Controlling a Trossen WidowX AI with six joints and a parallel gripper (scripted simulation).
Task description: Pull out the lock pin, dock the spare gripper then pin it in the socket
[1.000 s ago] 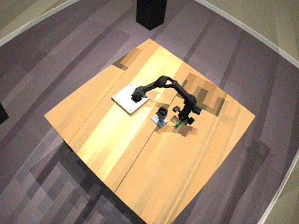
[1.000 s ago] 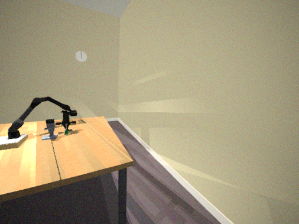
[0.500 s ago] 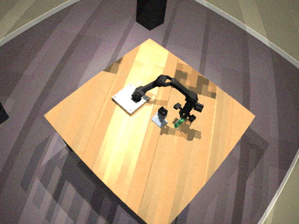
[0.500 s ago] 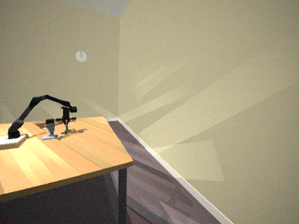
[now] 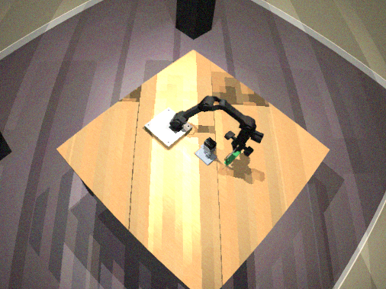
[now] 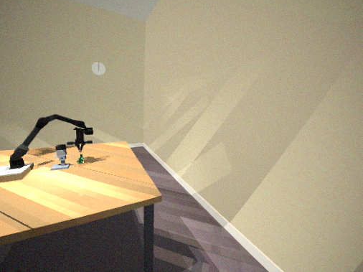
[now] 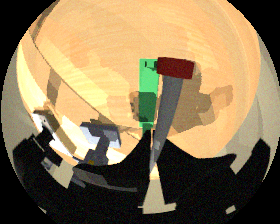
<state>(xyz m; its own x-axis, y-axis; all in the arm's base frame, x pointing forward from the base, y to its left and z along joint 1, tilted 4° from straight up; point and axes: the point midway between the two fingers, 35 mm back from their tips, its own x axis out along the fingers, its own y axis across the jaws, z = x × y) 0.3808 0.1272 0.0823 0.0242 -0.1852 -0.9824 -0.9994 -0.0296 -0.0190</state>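
Observation:
The grey mount (image 5: pixel 209 158) (image 6: pixel 60 167) (image 7: pixel 106 134) stands on the table with its socket upright. A black block (image 5: pixel 210 143) (image 6: pixel 61 147) sits on the socket and looks like the spare gripper; its seating is too small to tell. My gripper (image 5: pixel 236 151) (image 6: pixel 81 151) (image 7: pixel 150 133) points down beside the mount, shut on the end of a green piece (image 5: pixel 231 158) (image 6: pixel 81 159) (image 7: pixel 148 80), which looks like the lock pin. The piece hangs low, just under the fingertips. Whether it touches the table is unclear. The pin hole is not clearly visible.
A grey rod (image 7: pixel 169 100) with a dark red end (image 7: pixel 175 68) crosses the wrist view; what it belongs to is unclear. The arm's white base plate (image 5: pixel 164 132) (image 6: pixel 7 172) lies beyond the mount. The arm arches over the wooden table (image 5: pixel 183 208) (image 6: pixel 90 192).

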